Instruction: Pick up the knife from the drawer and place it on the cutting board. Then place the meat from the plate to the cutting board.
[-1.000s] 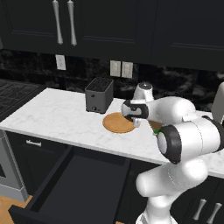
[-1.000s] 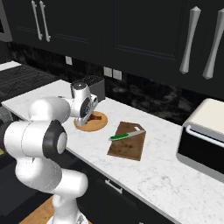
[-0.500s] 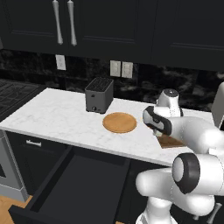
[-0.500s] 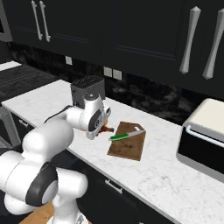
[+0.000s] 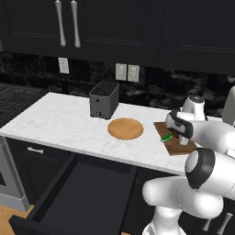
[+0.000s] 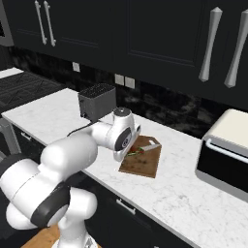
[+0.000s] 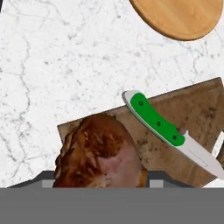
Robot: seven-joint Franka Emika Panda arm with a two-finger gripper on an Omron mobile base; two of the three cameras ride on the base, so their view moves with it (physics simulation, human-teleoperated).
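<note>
End effector holding meat, cutting board

Knife on cutting board — plate between toaster and board.

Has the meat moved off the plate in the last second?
Yes. The meat has gone from above the plate to over the cutting board, beside the knife.

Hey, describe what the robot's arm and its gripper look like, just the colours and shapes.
The arm is built of glossy white, rounded links joined by dark grey to black bands at the joints, with a round dark-rimmed cap at the elbow. The gripper sits on a white hand with dark parts. No cables or markings are visible.
</note>
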